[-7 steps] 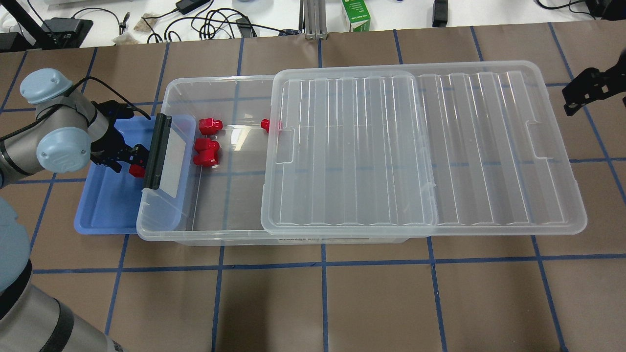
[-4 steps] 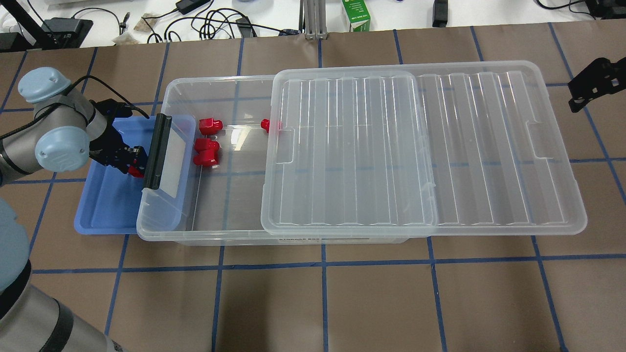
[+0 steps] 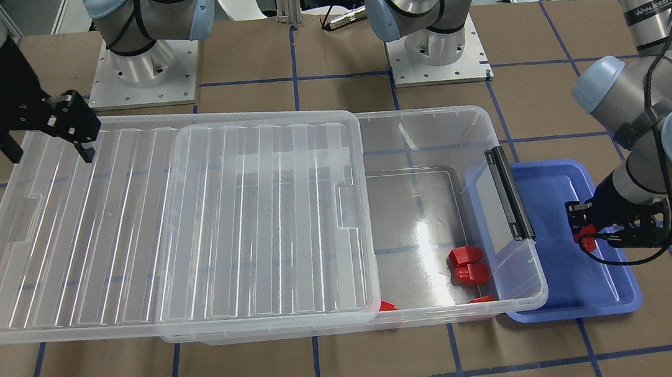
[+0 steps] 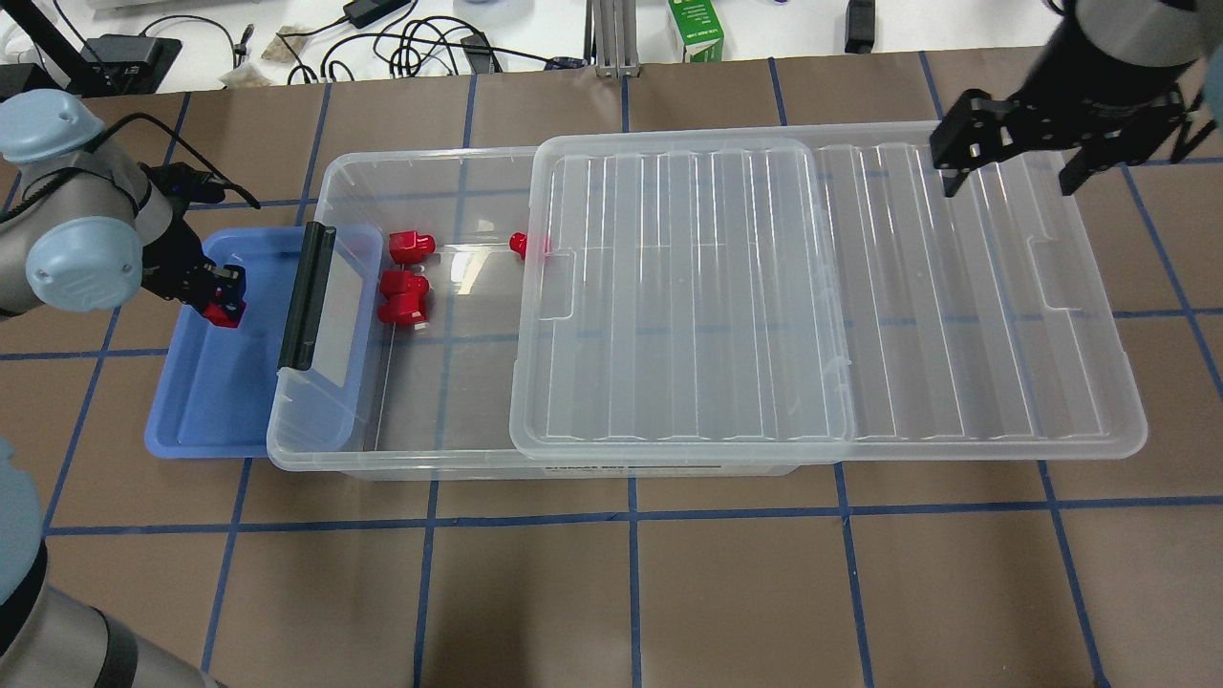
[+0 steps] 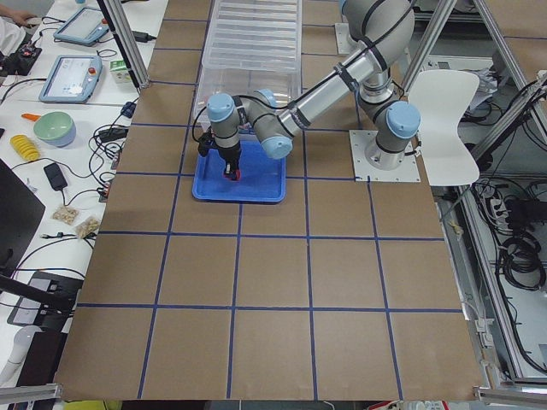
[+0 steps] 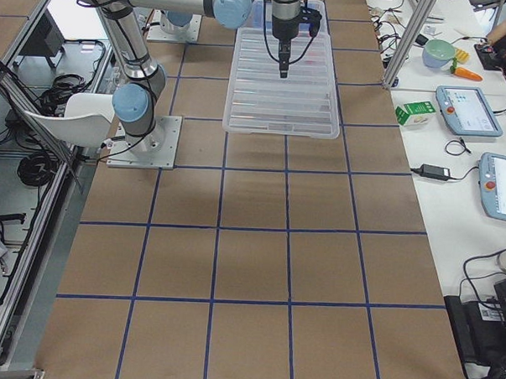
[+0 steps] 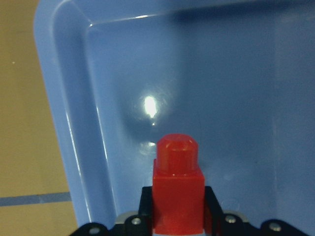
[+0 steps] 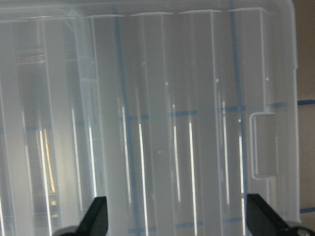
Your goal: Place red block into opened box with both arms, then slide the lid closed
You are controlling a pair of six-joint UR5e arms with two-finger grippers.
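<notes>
My left gripper [image 4: 222, 304] is shut on a red block [image 7: 177, 191], stub pointing outward, low over the blue tray [image 4: 196, 406]. The same gripper [image 3: 585, 237] shows in the front view, to the outer side of the box's black latch [image 3: 508, 192]. The clear box [image 4: 382, 161] is open at its left end and holds four red blocks [image 4: 403, 296]. The ribbed lid [image 4: 955, 306] covers the rest and overhangs to the right. My right gripper [image 4: 1008, 182] hangs open over the lid's far right corner, its fingertips [image 8: 96, 216] spread wide above the ribs.
The blue tray is partly tucked under the box's latch end. Cables and a green carton [image 4: 696, 29] lie on the white bench beyond the table. Both arm bases [image 3: 142, 65] stand behind the box.
My left gripper has drawn leftward away from the latch, now holding the red block. The right gripper has swung in from the right edge to over the lid's far corner.
</notes>
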